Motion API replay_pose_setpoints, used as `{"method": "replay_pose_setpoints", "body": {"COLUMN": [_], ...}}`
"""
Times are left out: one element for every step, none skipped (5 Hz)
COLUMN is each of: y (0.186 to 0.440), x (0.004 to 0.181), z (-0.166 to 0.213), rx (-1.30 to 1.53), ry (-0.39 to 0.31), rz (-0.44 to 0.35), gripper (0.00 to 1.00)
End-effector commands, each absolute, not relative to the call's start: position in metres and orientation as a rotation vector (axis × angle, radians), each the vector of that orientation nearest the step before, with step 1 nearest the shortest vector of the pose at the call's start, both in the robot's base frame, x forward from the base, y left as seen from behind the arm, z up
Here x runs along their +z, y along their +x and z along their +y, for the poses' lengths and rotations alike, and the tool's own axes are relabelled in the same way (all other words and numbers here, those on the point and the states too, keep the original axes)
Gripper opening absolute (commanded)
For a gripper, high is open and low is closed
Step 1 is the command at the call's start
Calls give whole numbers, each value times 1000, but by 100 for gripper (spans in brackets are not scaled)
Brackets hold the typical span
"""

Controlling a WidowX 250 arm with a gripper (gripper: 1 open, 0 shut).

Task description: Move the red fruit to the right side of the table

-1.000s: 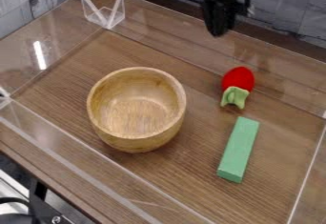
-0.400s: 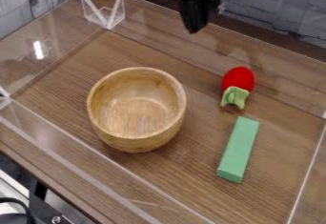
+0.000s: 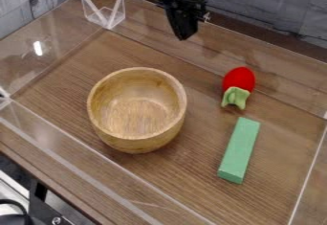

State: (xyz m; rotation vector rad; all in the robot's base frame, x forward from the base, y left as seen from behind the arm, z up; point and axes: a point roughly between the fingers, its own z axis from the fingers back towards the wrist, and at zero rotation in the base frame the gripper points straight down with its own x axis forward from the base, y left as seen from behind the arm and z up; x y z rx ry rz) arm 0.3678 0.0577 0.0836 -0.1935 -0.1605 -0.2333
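The red fruit, small and strawberry-like with a light green cap toward the front, lies on the wooden table at the right of the middle. My gripper hangs dark and pointing downward over the far middle of the table. It is well apart from the fruit, up and to the left of it, and holds nothing that I can see. Its fingers merge into one dark shape, so how the jaws stand does not show.
A round wooden bowl stands left of centre. A long green block lies near the front right, just below the fruit. Low clear plastic walls edge the table, with a clear folded piece at the far left corner.
The gripper has travelled leftward along the far side and sunk a little. The fruit, bowl and block have stayed put.
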Motion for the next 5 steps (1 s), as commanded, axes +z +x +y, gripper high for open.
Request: {"method": "replay_pose_setpoints", "body": {"y": [370, 370, 370, 371, 370], "x": [97, 97, 96, 96, 95], "z": [64, 72, 77, 83, 87], "rx": [-189, -111, -53, -13, 16], "ry": [-175, -164, -154, -148, -143], "rz": [-228, -262, -295, -320, -340], "gripper": [100, 0, 100, 0, 100]}}
